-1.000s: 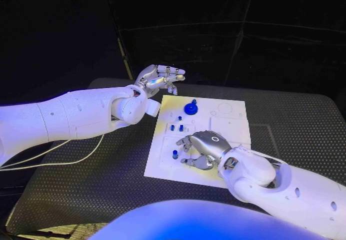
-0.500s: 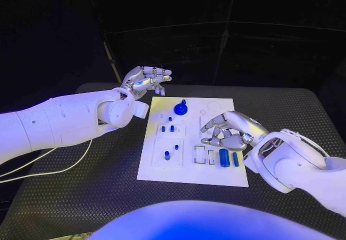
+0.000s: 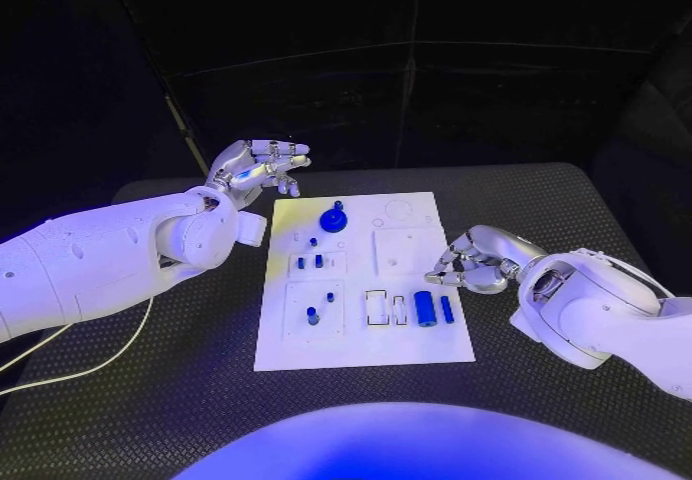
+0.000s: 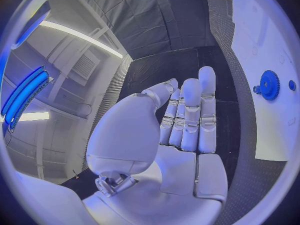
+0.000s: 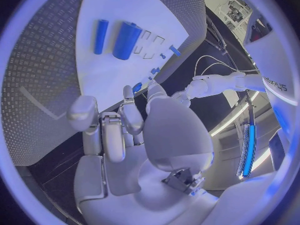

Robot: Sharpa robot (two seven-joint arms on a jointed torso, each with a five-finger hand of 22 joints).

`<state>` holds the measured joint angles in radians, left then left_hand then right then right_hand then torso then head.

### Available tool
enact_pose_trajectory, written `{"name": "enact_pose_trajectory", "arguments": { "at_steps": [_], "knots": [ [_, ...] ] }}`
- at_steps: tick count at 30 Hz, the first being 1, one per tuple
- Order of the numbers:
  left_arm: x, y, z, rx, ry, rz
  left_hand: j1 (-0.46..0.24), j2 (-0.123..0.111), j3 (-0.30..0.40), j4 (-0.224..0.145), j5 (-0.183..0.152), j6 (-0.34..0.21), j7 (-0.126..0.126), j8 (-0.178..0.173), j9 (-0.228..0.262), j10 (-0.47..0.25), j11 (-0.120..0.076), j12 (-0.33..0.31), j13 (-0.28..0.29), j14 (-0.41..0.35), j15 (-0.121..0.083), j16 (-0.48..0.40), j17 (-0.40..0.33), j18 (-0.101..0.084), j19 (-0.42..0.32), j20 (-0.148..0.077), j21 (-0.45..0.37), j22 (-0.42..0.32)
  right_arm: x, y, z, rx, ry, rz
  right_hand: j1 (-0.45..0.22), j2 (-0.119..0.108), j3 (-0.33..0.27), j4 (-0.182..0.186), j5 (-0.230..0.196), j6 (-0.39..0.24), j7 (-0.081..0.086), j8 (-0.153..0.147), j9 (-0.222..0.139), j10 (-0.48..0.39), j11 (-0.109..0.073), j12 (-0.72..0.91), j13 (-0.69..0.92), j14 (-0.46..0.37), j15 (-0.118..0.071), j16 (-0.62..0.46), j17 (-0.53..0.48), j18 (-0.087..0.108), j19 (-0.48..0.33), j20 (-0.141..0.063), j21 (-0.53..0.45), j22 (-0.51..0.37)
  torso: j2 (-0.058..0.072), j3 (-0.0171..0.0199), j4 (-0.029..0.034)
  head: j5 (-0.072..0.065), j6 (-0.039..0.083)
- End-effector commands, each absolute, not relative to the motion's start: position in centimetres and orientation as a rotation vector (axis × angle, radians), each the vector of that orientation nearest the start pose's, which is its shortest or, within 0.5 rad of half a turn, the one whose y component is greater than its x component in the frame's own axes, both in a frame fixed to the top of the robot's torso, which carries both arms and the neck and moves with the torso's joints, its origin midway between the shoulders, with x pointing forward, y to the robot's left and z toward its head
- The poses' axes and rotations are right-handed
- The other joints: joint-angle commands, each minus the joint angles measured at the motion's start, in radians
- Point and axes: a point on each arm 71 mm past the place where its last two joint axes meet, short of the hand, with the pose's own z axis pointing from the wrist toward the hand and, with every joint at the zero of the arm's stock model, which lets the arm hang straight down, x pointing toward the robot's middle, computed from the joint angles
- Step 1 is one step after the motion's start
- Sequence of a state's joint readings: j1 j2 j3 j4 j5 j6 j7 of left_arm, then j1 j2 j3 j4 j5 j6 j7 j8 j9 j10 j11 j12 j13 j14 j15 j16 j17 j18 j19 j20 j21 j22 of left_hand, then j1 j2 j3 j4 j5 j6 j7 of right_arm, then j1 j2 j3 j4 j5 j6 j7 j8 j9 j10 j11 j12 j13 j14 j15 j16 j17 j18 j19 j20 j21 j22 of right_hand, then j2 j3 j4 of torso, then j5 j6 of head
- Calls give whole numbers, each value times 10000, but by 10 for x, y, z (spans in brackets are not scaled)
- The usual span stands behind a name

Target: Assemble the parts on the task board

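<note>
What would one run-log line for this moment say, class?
left robot hand: open, beyond task board | right robot hand: curled, empty, beside board | blue gear: on board

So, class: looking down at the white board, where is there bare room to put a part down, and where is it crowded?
Free: the task board's near strip, below the two blue cylinders, and the black table on its left side, in front of the left arm. Crowded: the board's middle with its small blue parts, the gear at the far end, and its right edge by the right hand.
</note>
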<state>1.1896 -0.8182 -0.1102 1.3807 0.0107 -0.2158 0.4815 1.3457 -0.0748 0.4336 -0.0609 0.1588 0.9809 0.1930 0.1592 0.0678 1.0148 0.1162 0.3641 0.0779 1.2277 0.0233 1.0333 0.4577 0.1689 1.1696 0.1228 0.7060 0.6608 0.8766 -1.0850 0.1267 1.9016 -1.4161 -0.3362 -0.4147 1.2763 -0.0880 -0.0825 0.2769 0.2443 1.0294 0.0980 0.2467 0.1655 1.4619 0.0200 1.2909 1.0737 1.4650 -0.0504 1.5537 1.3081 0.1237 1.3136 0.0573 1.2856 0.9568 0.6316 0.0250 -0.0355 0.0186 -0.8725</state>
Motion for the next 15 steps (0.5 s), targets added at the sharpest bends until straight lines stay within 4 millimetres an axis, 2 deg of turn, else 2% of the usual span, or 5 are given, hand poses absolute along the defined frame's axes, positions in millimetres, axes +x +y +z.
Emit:
{"name": "enact_pose_trajectory", "arguments": {
  "at_steps": [1,2,4,9,15],
  "knots": [
    [502,237,-210,-10984,14030,-15523,-51,54,5,-76,-5,-40,-10,50,-6,-85,-15,50,0,-78,4,-35,-18,144,-90,-11,-48,-12,377,-226,-237,1379,19445,4388,-247,-30,-283,131,-63,-105,16,104,81,381,-5,1662,3455,1003,15,73,2363,-143,51,14,37,-16,-20,-9,-25,-66,-1],
    [501,236,-210,-10976,14025,-15540,-51,58,7,-75,-5,-40,-10,50,-5,-86,-15,52,0,-79,4,-35,-19,144,-90,-11,-49,-12,377,-226,-239,1322,19455,4302,-314,-25,-361,141,-80,-121,13,137,114,377,-6,1666,3468,1007,14,80,2381,-145,56,14,42,-4,-25,-9,-41,-63,-1],
    [501,236,-209,-10964,14023,-15570,-41,77,19,-81,-3,-41,-10,54,-4,-90,-16,60,1,-82,4,-32,-22,145,-91,-11,-49,-14,375,-224,-243,1194,19461,4154,-379,-25,-444,145,-102,-131,8,181,154,375,-11,1672,3483,1009,14,85,2395,-145,60,13,47,8,-26,-7,-28,-88,-1],
    [501,236,-209,-10959,14027,-15597,-41,77,19,-81,-3,-41,-10,54,-4,-90,-16,60,1,-82,4,-32,-22,145,-91,-11,-49,-14,374,-223,-252,944,19494,3869,-395,1,-513,137,-51,-134,-4,251,214,381,-19,1691,3516,1015,8,95,2421,-146,64,10,50,19,-12,-20,39,-162,-1],
    [500,237,-209,-10965,14011,-15571,-40,88,23,-82,-4,-43,-8,57,-4,-95,-14,66,1,-85,4,-30,-25,145,-92,-11,-50,-15,372,-218,-258,724,19545,3841,-382,14,-535,132,-15,-144,-7,278,239,385,-23,1701,3533,1019,6,102,2441,-149,69,8,56,32,-7,-3,10,-87,-1]
  ]
}}
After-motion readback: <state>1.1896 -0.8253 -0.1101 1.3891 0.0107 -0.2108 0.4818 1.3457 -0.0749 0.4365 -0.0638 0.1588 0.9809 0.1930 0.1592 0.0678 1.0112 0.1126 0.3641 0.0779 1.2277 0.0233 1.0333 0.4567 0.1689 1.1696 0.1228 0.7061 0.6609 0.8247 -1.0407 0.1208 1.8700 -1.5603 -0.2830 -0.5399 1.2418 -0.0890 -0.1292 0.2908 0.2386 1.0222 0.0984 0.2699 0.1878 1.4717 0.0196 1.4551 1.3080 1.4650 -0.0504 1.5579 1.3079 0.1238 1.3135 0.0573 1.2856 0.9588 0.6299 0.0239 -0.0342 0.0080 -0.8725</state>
